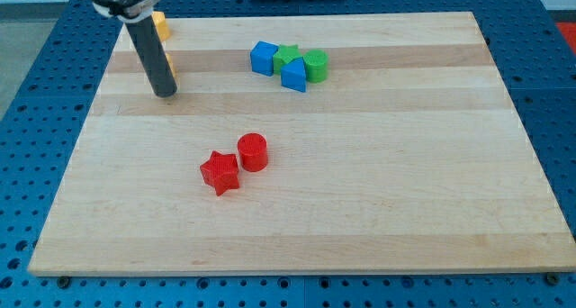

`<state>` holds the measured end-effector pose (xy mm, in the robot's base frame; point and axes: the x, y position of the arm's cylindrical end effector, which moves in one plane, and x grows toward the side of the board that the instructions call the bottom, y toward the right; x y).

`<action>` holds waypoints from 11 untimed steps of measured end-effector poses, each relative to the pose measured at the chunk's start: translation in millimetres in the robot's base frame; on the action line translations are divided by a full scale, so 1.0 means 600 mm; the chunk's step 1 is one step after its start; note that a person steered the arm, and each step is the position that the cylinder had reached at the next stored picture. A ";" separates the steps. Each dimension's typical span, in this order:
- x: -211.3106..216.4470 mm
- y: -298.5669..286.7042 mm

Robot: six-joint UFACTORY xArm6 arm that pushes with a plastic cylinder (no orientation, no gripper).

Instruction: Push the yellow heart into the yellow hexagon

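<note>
My tip (165, 94) is dark grey, almost black, at the end of a rod of the same shade. Right behind it, a sliver of yellow block (170, 67) peeks out, and a second yellow block (160, 24) shows just above; shapes hidden. The desk (360, 191) is pale wood in light and tan stripes. Off to the tip's right: a blue block (263, 57), a green star (287, 54), a blue block (294, 76), a green cylinder (317, 65). Below right: a red cylinder (253, 151) and red star (220, 172).
</note>
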<state>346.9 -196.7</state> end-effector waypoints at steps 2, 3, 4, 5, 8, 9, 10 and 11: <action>-0.096 -0.006; -0.131 -0.013; -0.078 -0.010; -0.007 -0.021; -0.110 -0.059; -0.121 -0.059; -0.070 -0.059; -0.030 -0.037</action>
